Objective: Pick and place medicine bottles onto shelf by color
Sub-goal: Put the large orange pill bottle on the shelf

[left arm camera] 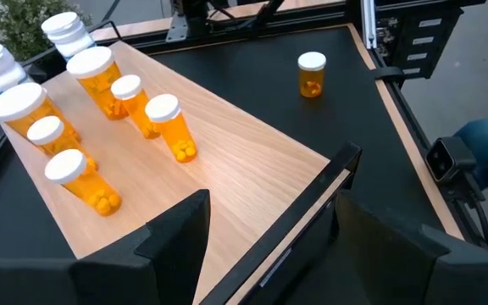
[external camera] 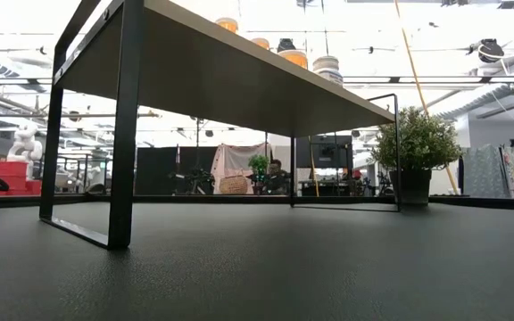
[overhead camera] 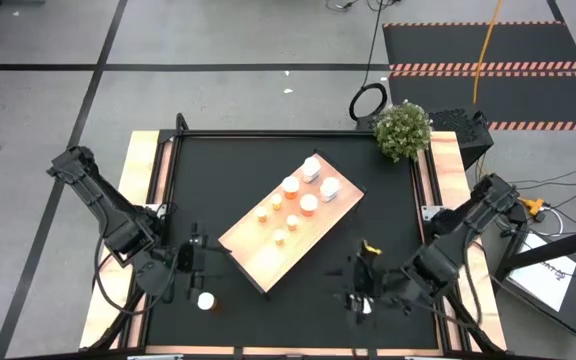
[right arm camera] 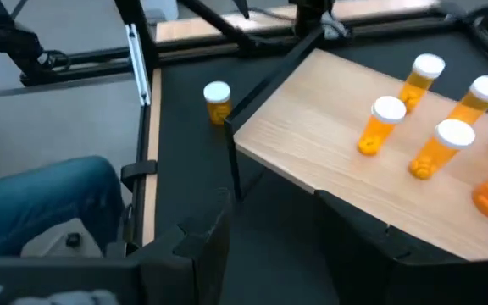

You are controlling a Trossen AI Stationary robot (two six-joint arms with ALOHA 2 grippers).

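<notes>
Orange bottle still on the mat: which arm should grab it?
Left, probably. The orange bottle stands on the black mat just beside the left gripper, off the shelf corner. The right gripper sits across the table, with the shelf between.
</notes>
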